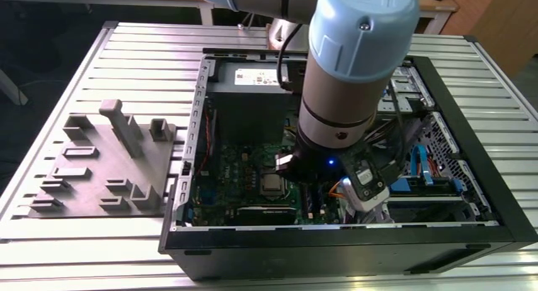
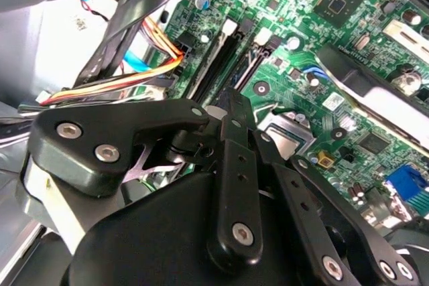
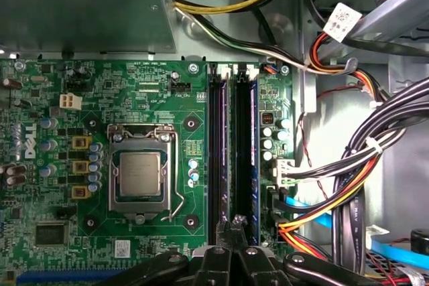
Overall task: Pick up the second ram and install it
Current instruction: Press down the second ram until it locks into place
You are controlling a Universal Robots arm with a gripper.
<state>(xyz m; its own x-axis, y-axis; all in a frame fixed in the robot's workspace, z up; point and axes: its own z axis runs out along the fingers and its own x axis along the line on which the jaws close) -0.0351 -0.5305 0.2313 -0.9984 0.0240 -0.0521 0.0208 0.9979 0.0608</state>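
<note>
The second ram [image 3: 253,159] shows as a thin dark blue-green board standing edge-on in the black slot nearer the cables on the green motherboard [image 3: 53,92]. A second long black slot [image 3: 216,159] runs beside it. My gripper [image 3: 234,222] hovers just above one end of these slots with its black fingers together. In the second wrist view the gripper [image 2: 218,104] is shut, I see nothing between its tips, and they point down at the slots [image 2: 221,58]. Whether the tips touch the ram is hidden. In the exterior view the arm's wrist [image 1: 336,133] reaches down into the open computer case [image 1: 470,171].
The processor socket [image 3: 139,179] lies beside the slots. The grey power-supply box [image 3: 80,5] sits past their far end. Bundled cables [image 3: 362,165] crowd the other side. A grey holder block [image 1: 101,165] rests on the slatted table on the exterior view's left.
</note>
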